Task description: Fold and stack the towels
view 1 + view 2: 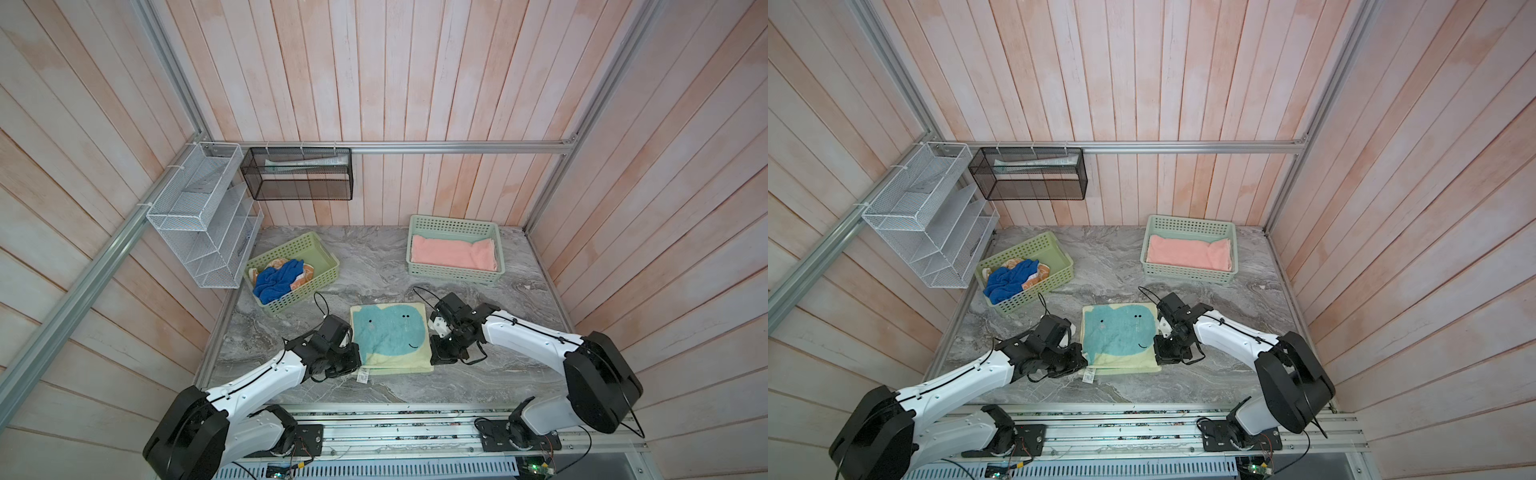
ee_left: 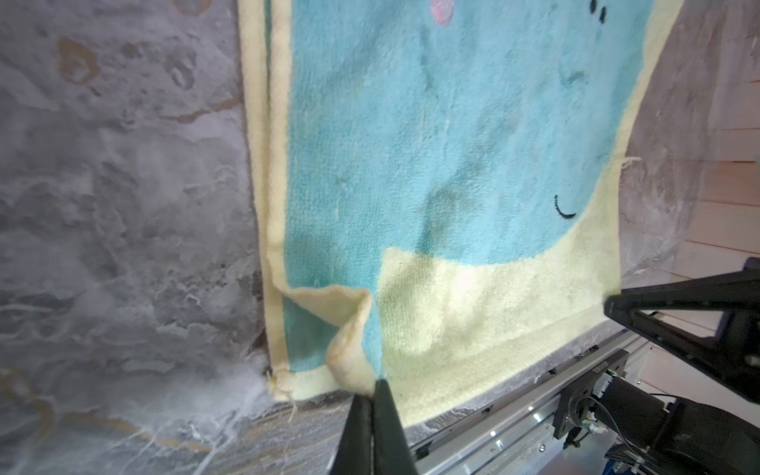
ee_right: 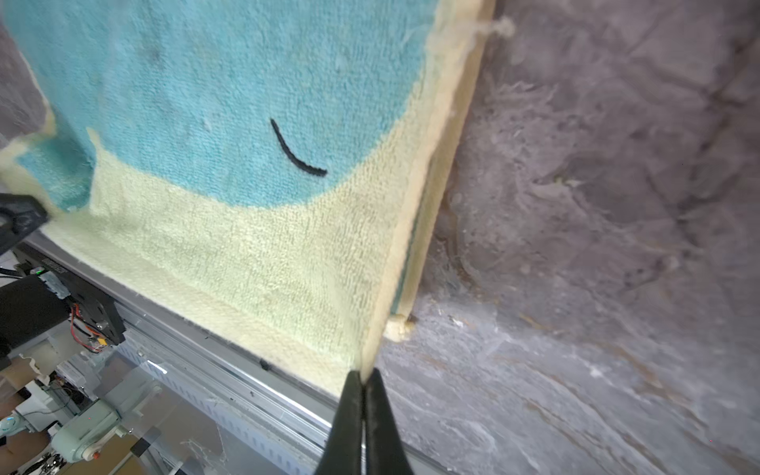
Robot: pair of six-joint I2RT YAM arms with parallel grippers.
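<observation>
The pale yellow towel with the teal whale face point(image 1: 388, 338) point(image 1: 1119, 336) lies doubled on the marble table, near the front. My left gripper point(image 2: 376, 384) point(image 1: 358, 365) is shut on a bunched near-left corner of its top layer point(image 2: 353, 329). My right gripper point(image 3: 364, 376) point(image 1: 432, 362) is shut on the near-right corner's edge point(image 3: 382, 308). The salmon-pink towel point(image 1: 453, 253) lies flat in the far right basket. The blue towel point(image 1: 276, 280) sits crumpled on the orange towel point(image 1: 306, 272) in the left basket.
Two green perforated baskets stand at the back, one left point(image 1: 318, 286) and one right point(image 1: 453, 224). A white wire rack point(image 1: 199, 216) and a black mesh shelf point(image 1: 297, 174) hang on the walls at the left. A metal rail point(image 1: 415, 432) runs along the table's front edge.
</observation>
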